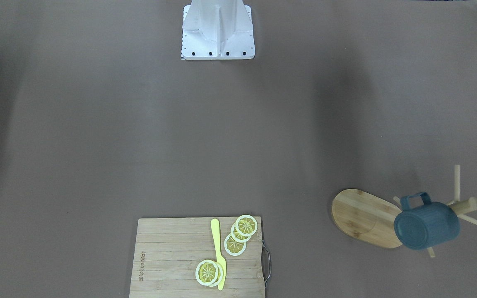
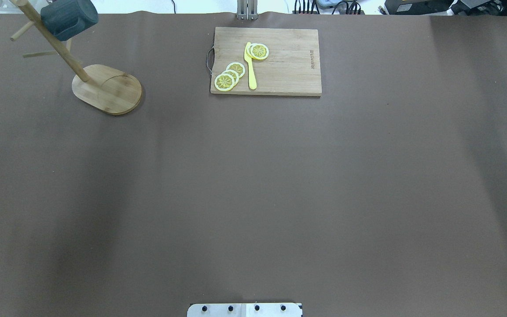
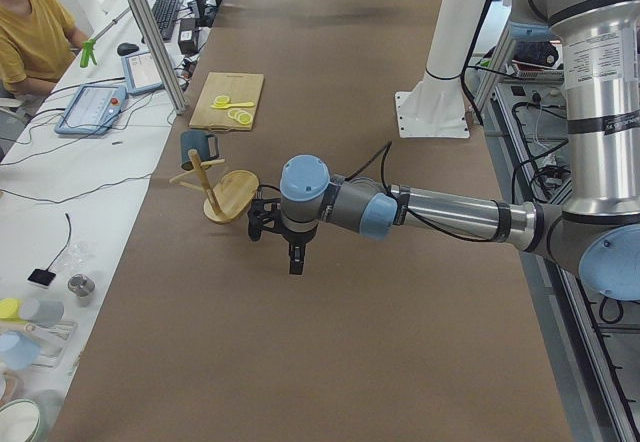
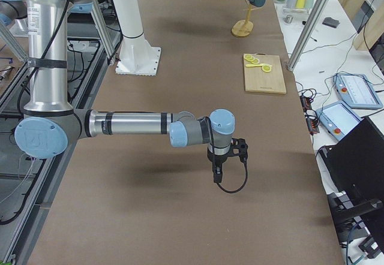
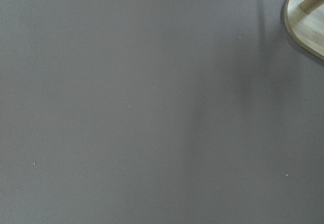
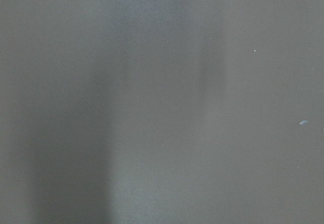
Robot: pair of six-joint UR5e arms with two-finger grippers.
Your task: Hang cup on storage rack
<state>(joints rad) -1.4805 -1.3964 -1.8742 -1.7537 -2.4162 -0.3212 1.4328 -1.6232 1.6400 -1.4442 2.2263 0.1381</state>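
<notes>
The dark slate-blue cup (image 1: 427, 225) hangs by its squared handle on a peg of the bamboo storage rack (image 1: 358, 215), mouth turned away from the front camera. Cup (image 2: 68, 17) and rack (image 2: 108, 90) stand at the table's far left in the overhead view. In the exterior left view my left gripper (image 3: 291, 254) hovers above the table, beside the rack (image 3: 232, 197) and apart from the cup (image 3: 197, 145). In the exterior right view my right gripper (image 4: 217, 172) hovers far from the rack (image 4: 242, 30). I cannot tell whether either is open or shut.
A rectangular cutting board (image 2: 266, 61) with lemon slices (image 2: 231, 75) and a yellow knife (image 2: 250, 66) lies at the far middle. The robot base (image 1: 218, 31) stands mid-table at the near edge. The left wrist view shows a corner of the rack base (image 5: 306, 24).
</notes>
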